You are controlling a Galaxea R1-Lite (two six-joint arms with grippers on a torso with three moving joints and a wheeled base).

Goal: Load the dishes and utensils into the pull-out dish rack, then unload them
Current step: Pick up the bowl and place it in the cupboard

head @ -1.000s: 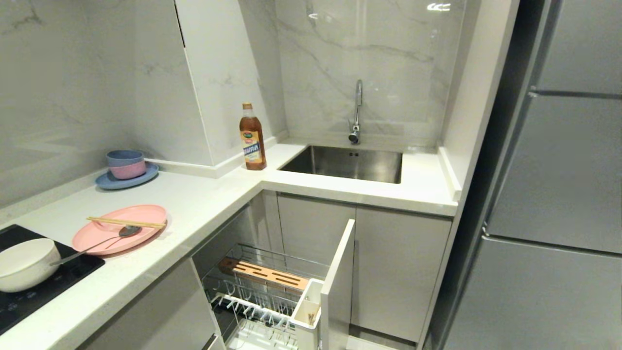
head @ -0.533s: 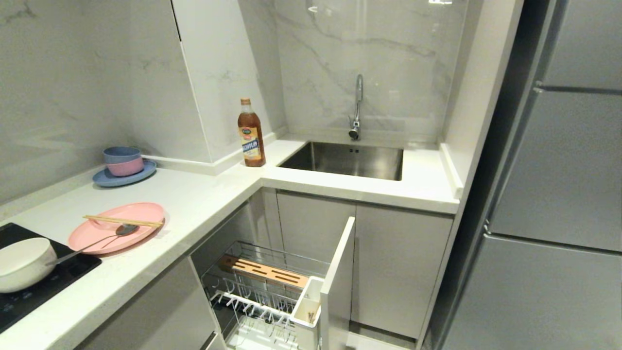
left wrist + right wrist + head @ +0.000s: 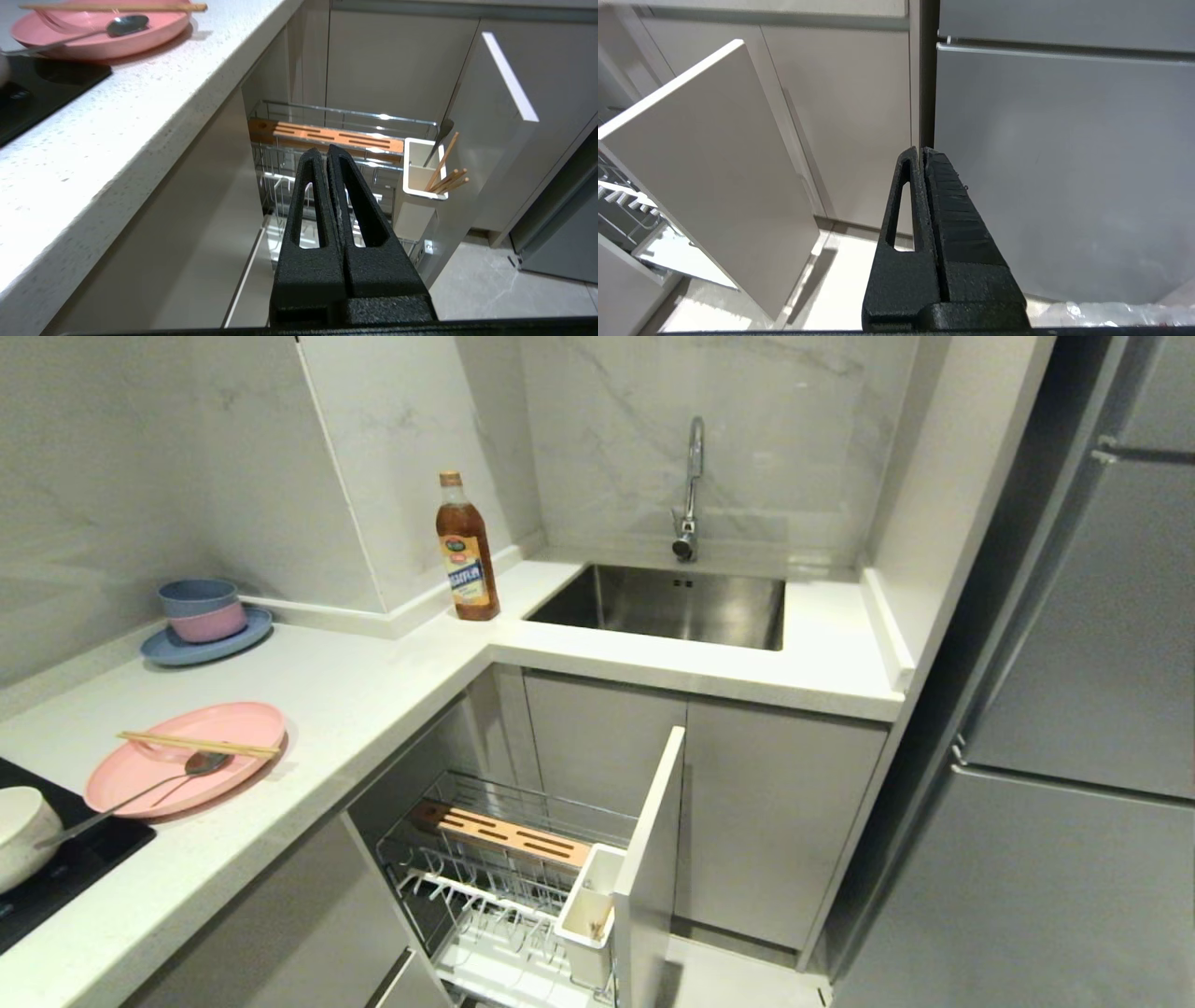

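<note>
From the head view we see part of the table, with no arm in sight. The pink plate [image 3: 185, 757] lies near the table's front edge; the chopsticks [image 3: 199, 745] lie across it, at an angle to that edge, and the spoon [image 3: 140, 791] has its bowl on the plate and its handle pointing toward the white bowl [image 3: 21, 835] on the black cooktop [image 3: 65, 873]. The left wrist view shows chopsticks standing tilted in the cup [image 3: 423, 168] of the pulled-out rack [image 3: 504, 887]. Our left gripper [image 3: 325, 151] is closed and empty, pointing toward the rack. The right gripper [image 3: 921, 150], likewise closed on nothing, faces the fridge [image 3: 1064, 163].
</note>
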